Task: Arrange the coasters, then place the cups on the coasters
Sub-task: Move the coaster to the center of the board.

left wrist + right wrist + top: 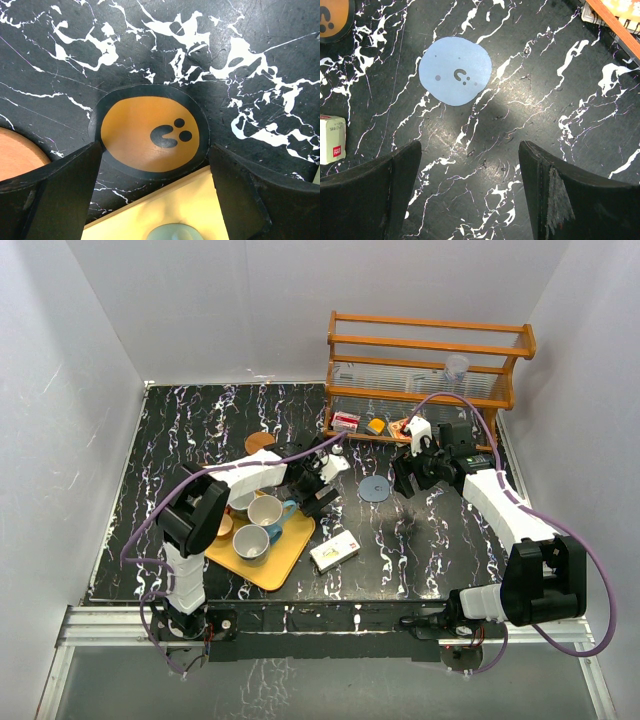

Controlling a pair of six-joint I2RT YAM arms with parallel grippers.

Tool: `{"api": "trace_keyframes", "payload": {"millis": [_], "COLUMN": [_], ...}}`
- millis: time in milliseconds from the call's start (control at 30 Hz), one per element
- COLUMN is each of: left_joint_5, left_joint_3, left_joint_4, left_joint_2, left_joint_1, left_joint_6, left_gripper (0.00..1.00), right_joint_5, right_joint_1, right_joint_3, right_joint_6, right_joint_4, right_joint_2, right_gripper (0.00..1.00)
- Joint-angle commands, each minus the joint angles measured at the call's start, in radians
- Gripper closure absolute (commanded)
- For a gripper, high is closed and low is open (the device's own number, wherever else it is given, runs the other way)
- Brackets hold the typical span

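A grey-blue coaster (374,490) lies flat and alone on the black marbled table (180,440), right of the middle, its face dotted with small dark marks. An orange coaster (150,132) with a dark rim and a black mark of one curved shape and two dots also lies flat on the table, its near edge just beside the yellow tray (165,210). An orange-brown coaster (260,442) lies flat farther back and to the left. On the tray a white cup (265,510) and a light blue cup (250,541) stand upright, mouths up, close together. An orange-brown cup (222,525) sits at the tray's left side, partly hidden.
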State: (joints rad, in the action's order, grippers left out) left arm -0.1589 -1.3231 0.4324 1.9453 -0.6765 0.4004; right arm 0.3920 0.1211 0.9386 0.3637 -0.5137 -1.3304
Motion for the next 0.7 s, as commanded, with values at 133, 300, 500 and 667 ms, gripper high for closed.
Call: {"api": "trace_keyframes", "payload": {"millis": [133,300,500,667], "left_joint_5": [0.029,0.001,-0.028,-0.048], "left_joint_3": [0.048,0.025,-0.026,-0.106], "left_joint_4": [-0.01,-0.007,-0.012,-0.021], "left_joint_2": [0.035,0.062,0.114,0.183], "left_joint_1": [-0.025,-0.04,-0.064,-0.08], "left_joint_6": [-0.008,0.001,0.023,0.03], "left_gripper": [0.17,0.21,0.24,0.25], "right_joint_5": [0.017,0.027,0.038,0.032], "right_joint_1": [-0.01,-0.02,-0.064,-0.108], "right_joint_3": [0.002,0.006,0.014,0.015], "right_joint_6": [-0.003,-0.007,-0.028,-0.045], "right_joint_4": [0.032,0.03,0.033,0.038], "right_joint_2": [0.018,0.021,0.025,0.025], "right_gripper": [0.23,0.23,0.23,0.23]}}
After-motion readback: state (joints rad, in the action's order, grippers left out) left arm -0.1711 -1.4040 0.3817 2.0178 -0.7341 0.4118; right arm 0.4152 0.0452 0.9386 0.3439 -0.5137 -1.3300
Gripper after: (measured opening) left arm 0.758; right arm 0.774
